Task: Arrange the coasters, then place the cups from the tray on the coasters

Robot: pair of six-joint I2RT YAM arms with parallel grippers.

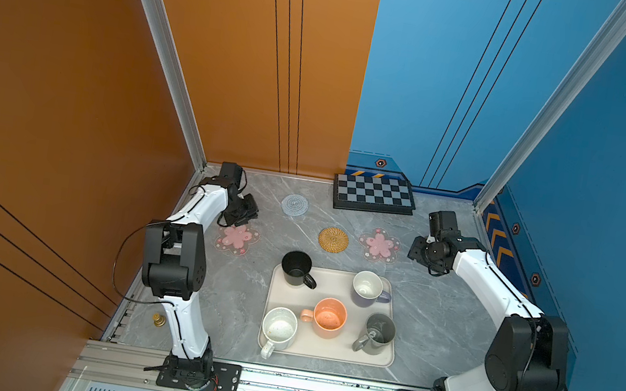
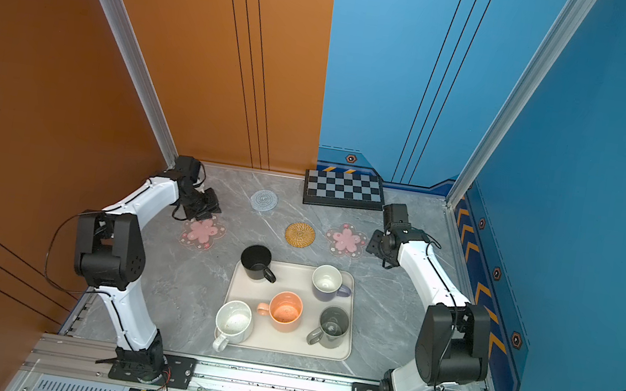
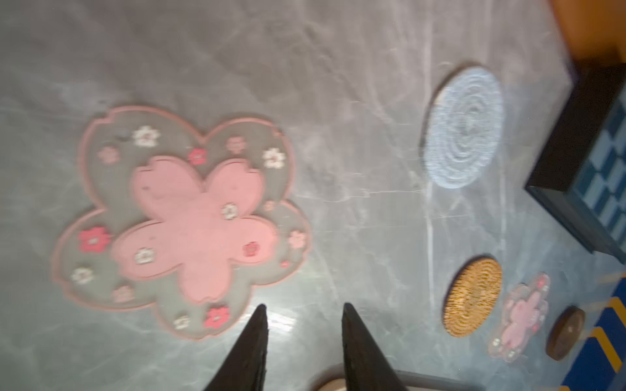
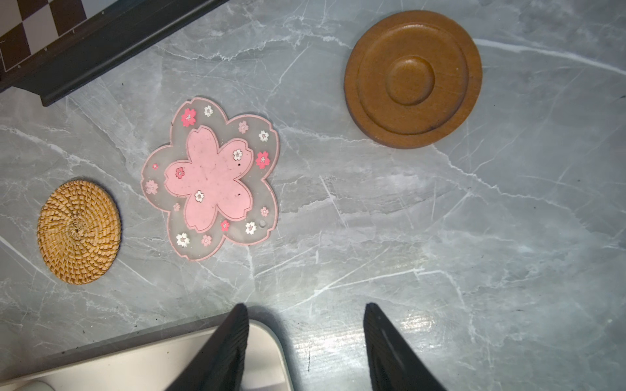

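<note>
While both my arms hang over the table beyond the tray (image 1: pixel 331 287), I record the following.

Fingers: my left gripper (image 3: pixel 303 306) has its fingers parted with nothing between them. It is over bare table just beside the left pink flower coaster (image 3: pixel 189 220), which lies off the tray's far left corner. My right gripper (image 4: pixel 306 304) also has its fingers spread and empty, near the tray's far right corner.

Coasters: all five lie flat on the table, apart from one another and clear of the tray.
- The grey-blue knitted coaster (image 1: pixel 294 205) lies farthest out beyond the tray's far left corner.
- The straw coaster (image 1: pixel 333 239) lies beyond the middle of the tray's far edge.
- The right pink flower coaster (image 1: pixel 379 244) is just beside it, beyond the tray's far right corner.
- The brown wooden coaster (image 4: pixel 413 79) lies past that flower, farther out from the tray. My right wrist hides it in both top views.

Cups: all five stand upright on the tray.
- The black cup (image 1: pixel 297 268) is at its far left corner.
- The lavender cup (image 1: pixel 368 289) is at its far right corner.
- The peach-orange cup (image 1: pixel 329 317) is at its centre.
- The grey cup (image 1: pixel 378 334) is at its near right.
- The speckled white cup (image 1: pixel 279 328) is at its near left, with its handle overhanging the rim.

The checkered board (image 1: pixel 373 195) lies well beyond the tray's far edge.
</note>
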